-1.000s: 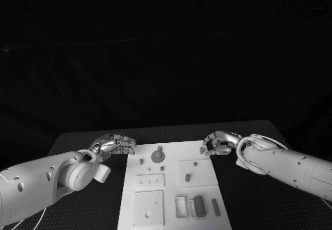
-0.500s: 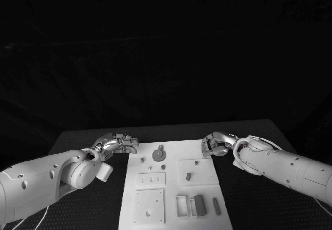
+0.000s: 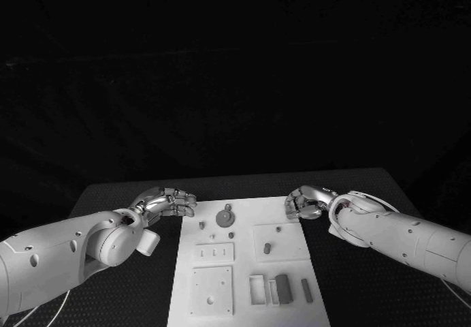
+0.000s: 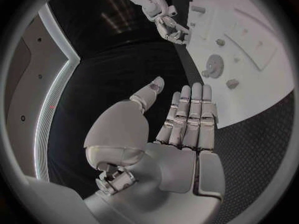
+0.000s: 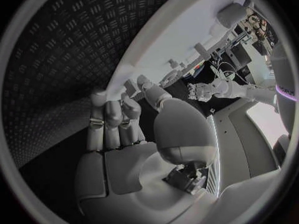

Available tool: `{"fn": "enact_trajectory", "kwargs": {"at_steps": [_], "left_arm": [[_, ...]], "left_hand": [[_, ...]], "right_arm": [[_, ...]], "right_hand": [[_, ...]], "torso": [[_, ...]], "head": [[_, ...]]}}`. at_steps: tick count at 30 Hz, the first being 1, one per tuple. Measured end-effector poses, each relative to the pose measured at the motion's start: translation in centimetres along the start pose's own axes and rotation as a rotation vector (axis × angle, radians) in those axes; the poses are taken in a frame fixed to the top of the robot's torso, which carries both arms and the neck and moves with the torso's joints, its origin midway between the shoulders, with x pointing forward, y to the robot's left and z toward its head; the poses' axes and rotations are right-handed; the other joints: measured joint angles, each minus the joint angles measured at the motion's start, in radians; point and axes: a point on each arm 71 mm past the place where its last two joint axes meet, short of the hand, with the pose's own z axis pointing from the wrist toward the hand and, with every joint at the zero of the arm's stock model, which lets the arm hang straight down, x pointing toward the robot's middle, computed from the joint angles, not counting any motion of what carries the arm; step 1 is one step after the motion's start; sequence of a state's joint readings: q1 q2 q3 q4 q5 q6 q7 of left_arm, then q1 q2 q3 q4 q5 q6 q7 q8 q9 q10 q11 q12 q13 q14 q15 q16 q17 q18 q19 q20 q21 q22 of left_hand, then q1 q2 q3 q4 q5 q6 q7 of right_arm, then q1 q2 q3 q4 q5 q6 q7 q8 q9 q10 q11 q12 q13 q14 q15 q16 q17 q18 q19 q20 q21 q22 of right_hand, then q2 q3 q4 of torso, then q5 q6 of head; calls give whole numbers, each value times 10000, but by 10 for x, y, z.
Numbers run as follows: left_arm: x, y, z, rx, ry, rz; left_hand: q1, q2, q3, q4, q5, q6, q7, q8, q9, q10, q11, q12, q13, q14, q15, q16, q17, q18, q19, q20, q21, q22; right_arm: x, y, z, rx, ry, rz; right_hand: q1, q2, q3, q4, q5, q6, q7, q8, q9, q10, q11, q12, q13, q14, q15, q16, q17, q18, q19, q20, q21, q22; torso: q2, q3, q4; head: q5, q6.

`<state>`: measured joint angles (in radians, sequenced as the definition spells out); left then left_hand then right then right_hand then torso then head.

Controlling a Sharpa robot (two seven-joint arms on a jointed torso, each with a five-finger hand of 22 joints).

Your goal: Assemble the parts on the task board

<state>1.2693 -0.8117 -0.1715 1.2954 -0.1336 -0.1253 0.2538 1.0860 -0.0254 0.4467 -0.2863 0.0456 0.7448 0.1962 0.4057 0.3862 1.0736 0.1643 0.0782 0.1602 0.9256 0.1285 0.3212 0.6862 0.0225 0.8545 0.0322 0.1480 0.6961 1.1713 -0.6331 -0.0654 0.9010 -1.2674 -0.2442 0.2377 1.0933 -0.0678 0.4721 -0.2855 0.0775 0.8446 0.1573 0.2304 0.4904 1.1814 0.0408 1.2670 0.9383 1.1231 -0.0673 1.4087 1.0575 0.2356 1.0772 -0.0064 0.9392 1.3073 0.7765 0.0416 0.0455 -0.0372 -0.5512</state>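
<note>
Left hand sits just off the left edge of the task board, up near its far left corner, over the bare counter. From its own wrist camera the fingers are stretched out side by side, thumb off to one side, and there's nothing in it.

Right hand mirrors it at the board's far right corner, right at the edge. Its fingers look half curled toward the board's rim in the wrist view, thumb apart, and again it's got hold of nothing that I can see. Can't tell whether the fingertips actually touch the board.

On to the board itself: it lies down the middle of the counter, long way running toward the robot. A round gear-looking part is up at the far end between the two hands. Near the right middle there's a small peg on a raised square plate. Down at the near end a dark block stands beside a slim bar, with a flat square plate toward the near left corner.
</note>
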Motion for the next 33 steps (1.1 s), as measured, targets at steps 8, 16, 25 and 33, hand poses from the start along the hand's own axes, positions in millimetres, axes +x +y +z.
{"fn": "enact_trajectory", "kwargs": {"at_steps": [8,16,25,33], "left_arm": [[0,0,0,-16,8,-2],[0,0,0,-30,10,-2],[0,0,0,-46,19,-4],[0,0,-1,-64,36,-10]], "left_hand": [[0,0,0,0,0,0,0,0,1,0,0,-49,1,0,0,0,-1,0,0,0,0,0],[0,0,0,0,0,0,0,0,1,0,0,-49,1,0,0,0,8,0,0,0,0,-1],[0,0,0,0,0,0,0,0,2,0,0,-49,2,0,0,0,7,-1,0,0,0,0],[0,-1,0,0,0,0,0,0,2,0,0,-49,2,0,0,0,16,-1,0,1,0,-1]], "right_arm": [[2,-1,0,27,22,-1],[4,0,0,21,54,14],[3,-2,0,84,-16,-18],[3,0,1,62,-83,-28]], "right_hand": [[86,86,1,-1,0,187,-11,107,49,1,-1,37,1,0,2,37,17,0,-15,16,0,1],[86,86,1,-1,0,231,-52,107,59,1,-1,36,1,-1,2,37,31,1,-15,18,0,8],[45,128,1,0,0,264,-85,107,68,2,-1,34,1,-1,3,37,42,1,-15,18,0,7],[5,167,1,0,0,406,-117,200,101,3,-3,34,2,-1,2,37,41,0,-15,19,0,6]], "torso": [[0,2,-11],[0,8,-13],[0,6,-14],[0,0,-18]], "head": [[17,-22],[46,-44],[59,-43],[70,-49]]}}
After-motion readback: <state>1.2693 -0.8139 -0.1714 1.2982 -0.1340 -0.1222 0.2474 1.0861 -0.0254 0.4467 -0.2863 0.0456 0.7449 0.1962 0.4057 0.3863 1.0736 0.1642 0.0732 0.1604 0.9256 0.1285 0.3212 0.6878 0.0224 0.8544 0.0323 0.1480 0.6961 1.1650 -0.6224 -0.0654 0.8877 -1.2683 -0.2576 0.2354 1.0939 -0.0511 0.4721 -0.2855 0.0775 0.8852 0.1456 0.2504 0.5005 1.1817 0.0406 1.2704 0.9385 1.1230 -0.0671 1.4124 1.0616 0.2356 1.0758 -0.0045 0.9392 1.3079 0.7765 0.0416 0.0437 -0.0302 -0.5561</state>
